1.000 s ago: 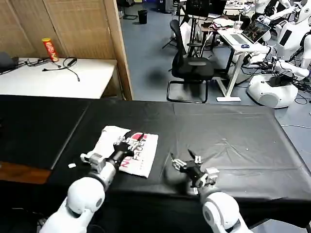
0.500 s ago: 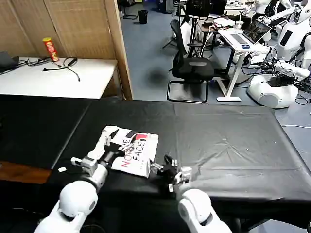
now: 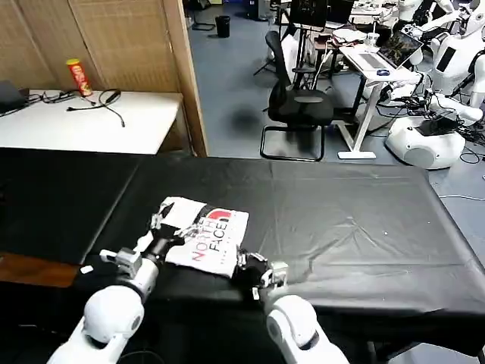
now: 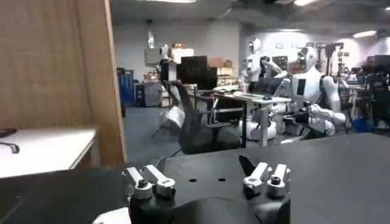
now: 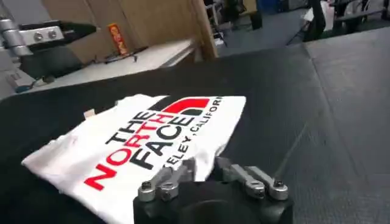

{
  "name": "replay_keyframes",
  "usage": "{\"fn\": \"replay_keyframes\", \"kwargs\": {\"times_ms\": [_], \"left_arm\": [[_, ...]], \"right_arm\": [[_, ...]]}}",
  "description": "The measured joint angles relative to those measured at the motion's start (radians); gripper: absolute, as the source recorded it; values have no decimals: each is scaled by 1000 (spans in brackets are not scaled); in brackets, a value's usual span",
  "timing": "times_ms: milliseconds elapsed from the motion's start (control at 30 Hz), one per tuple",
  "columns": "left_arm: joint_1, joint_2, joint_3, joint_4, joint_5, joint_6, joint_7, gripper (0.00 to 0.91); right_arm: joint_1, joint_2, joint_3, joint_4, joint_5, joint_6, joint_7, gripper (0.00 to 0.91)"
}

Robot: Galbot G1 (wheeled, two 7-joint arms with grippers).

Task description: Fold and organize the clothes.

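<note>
Shirt (image 3: 203, 236), folded into a compact white rectangle with its black-and-red lettering and red logo facing up, lies on the black table (image 3: 364, 220) toward the robot's near-left part of it. Left gripper (image 3: 161, 226) sits at the shirt's left edge, over the cloth, and the left wrist view shows its fingers (image 4: 149, 182) spread apart with nothing between them. Right gripper (image 3: 246, 265) is low at the shirt's near right corner, just beside the cloth, its fingers (image 5: 163, 182) drawn close together with the shirt's corner between the tips, though whether it touches the cloth I cannot tell.
</note>
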Motion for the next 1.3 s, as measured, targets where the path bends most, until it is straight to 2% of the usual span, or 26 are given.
{"fn": "replay_keyframes", "kwargs": {"times_ms": [167, 300, 333, 467, 600, 767, 833, 967, 1300], "left_arm": [[8, 0, -15, 13, -3, -12, -2, 878], [16, 3, -22, 23, 2, -25, -2, 878], [19, 6, -25, 25, 6, -30, -2, 878], [36, 11, -35, 27, 24, -55, -3, 878], [58, 13, -41, 20, 39, -71, -6, 878], [81, 9, -26, 34, 64, -129, -27, 878], [93, 8, -21, 46, 70, -164, -21, 878], [125, 2, -17, 33, 69, -140, -44, 878], [298, 8, -59, -111, 40, -143, -98, 878]], "right_arm": [[11, -44, 60, 40, 15, -33, 3, 0], [7, -112, 128, 75, 55, -65, -8, 0], [3, -132, 145, 84, 63, -73, -11, 878], [-19, -197, 194, 123, 61, -105, -11, 878], [-60, -234, 230, 174, 49, -109, 8, 878], [-136, -259, 264, 245, 8, -61, 5, 878], [-173, -258, 273, 270, -21, -21, 7, 878], [-262, -250, 277, 318, -50, 75, 45, 878], [-555, -231, 290, 376, -263, 451, 125, 878]]}}
